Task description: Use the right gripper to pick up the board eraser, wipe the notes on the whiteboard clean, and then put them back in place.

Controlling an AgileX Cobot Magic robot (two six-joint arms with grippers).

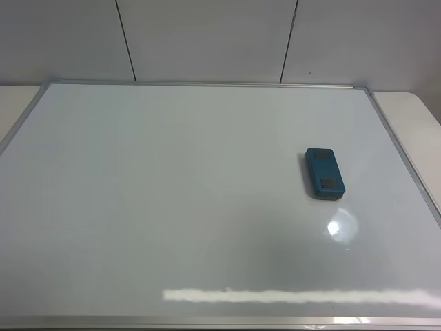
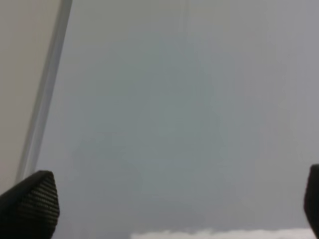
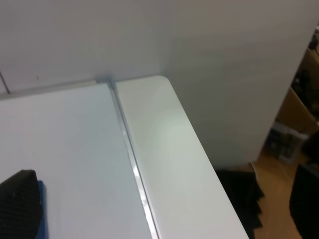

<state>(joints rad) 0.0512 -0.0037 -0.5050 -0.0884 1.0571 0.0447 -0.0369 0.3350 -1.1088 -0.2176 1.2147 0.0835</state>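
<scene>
The whiteboard (image 1: 172,207) lies flat and fills most of the exterior high view. The teal-blue board eraser (image 1: 324,173) lies on its right half, apart from any gripper. No black marker notes show on the board in any view. Neither arm shows in the exterior high view. My right gripper (image 3: 162,201) is open and empty well short of the board's far right corner, with one black finger (image 3: 19,204) low in its view and a sliver of the eraser (image 3: 43,209) beside it. My left gripper (image 2: 172,204) is open and empty above the board near its left frame.
The silver frame (image 1: 403,148) runs along the board's right edge, with a strip of white table (image 3: 164,149) beyond it. Past the table edge are the floor and dark items (image 3: 239,199). A grey panelled wall (image 1: 207,38) stands behind the board. Light glare (image 1: 337,227) reflects near the eraser.
</scene>
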